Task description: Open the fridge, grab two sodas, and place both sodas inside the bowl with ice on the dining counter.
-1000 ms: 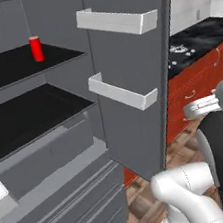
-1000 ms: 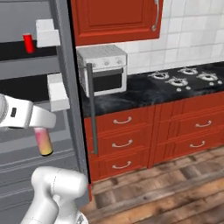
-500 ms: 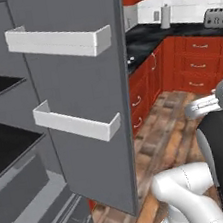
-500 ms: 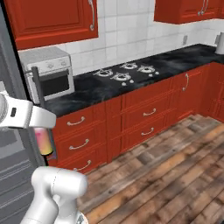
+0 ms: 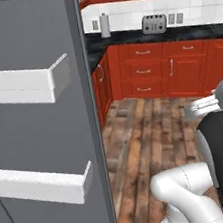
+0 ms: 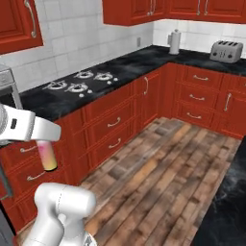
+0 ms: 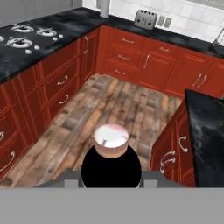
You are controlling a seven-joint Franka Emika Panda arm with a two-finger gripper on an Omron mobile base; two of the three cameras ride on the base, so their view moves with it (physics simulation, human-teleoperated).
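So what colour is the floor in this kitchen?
The floor is mottled brown wood planks, some greyish and some reddish; the right base view shows it best.

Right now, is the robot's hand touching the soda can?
Touching. In the hand view the soda can sits clamped in the gripper, its pale end poking out. The right base view shows the can hanging under the hand.

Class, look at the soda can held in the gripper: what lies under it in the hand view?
Under the soda can is the brown wooden floor between red cabinets. The gripper hides the can's lower part and the floor right beneath.
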